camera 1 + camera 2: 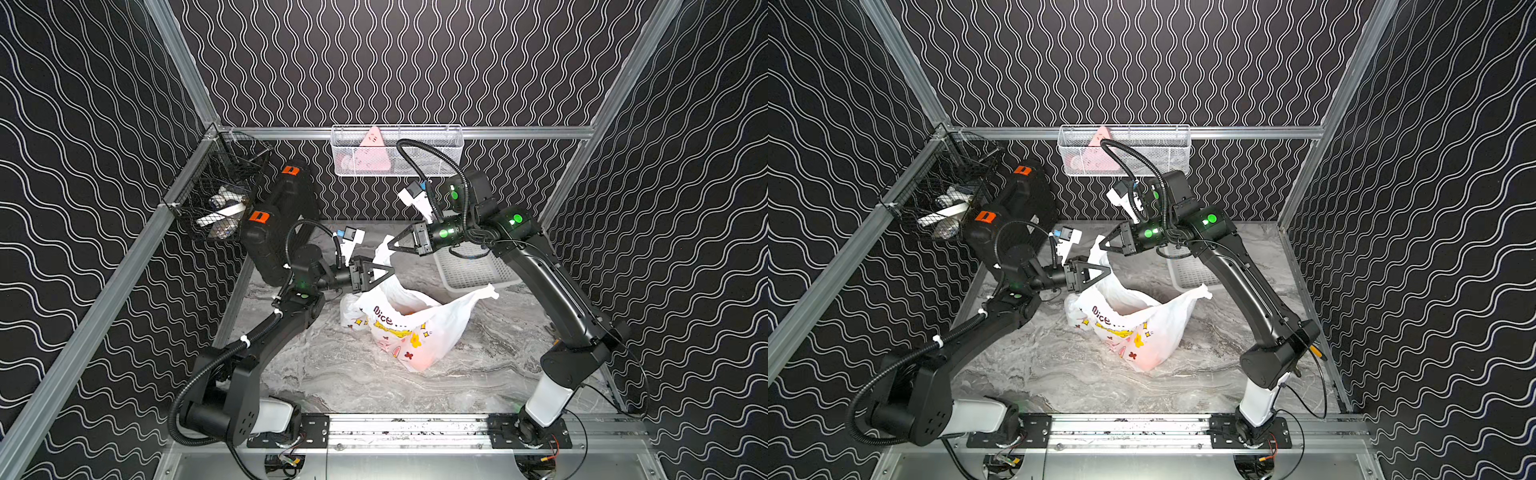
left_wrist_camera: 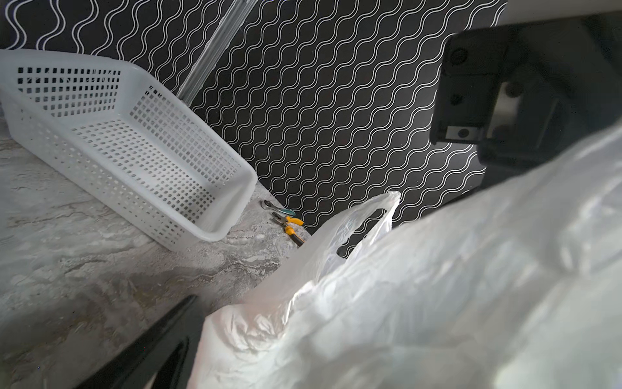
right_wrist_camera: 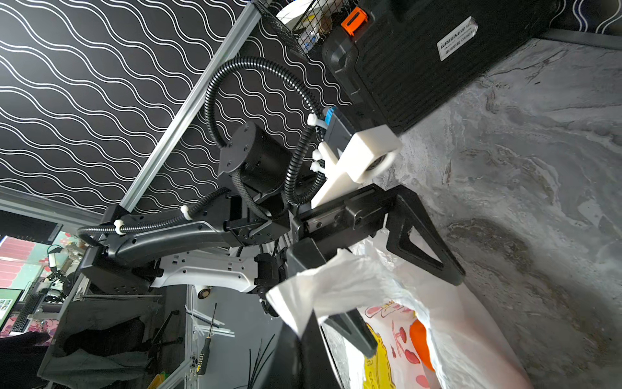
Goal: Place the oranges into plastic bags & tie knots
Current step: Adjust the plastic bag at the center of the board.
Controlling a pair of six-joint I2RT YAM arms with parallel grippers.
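Your right gripper (image 3: 319, 315) is pinched tight on a white handle (image 3: 336, 286) of the printed bag (image 3: 471, 336). An orange (image 3: 419, 340) shows through the bag's thin side. Facing you, the left gripper (image 3: 373, 266) has its jaws spread wide with bag plastic between them. A black case (image 3: 420, 60) stands behind on the marble table (image 3: 538, 168).

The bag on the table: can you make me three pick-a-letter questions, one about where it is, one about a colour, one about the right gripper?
1. Where is the bag? A on the table; B on a shelf; C on a hook.
2. What colour is the fruit showing through it? A blue; B orange; C green.
3. How is the right gripper? A wide open; B shut on the bag's handle; C holding a fruit.
Answers: 1 A, it rests on the marble top; 2 B, orange shows through thin plastic; 3 B, its tips pinch the white handle.
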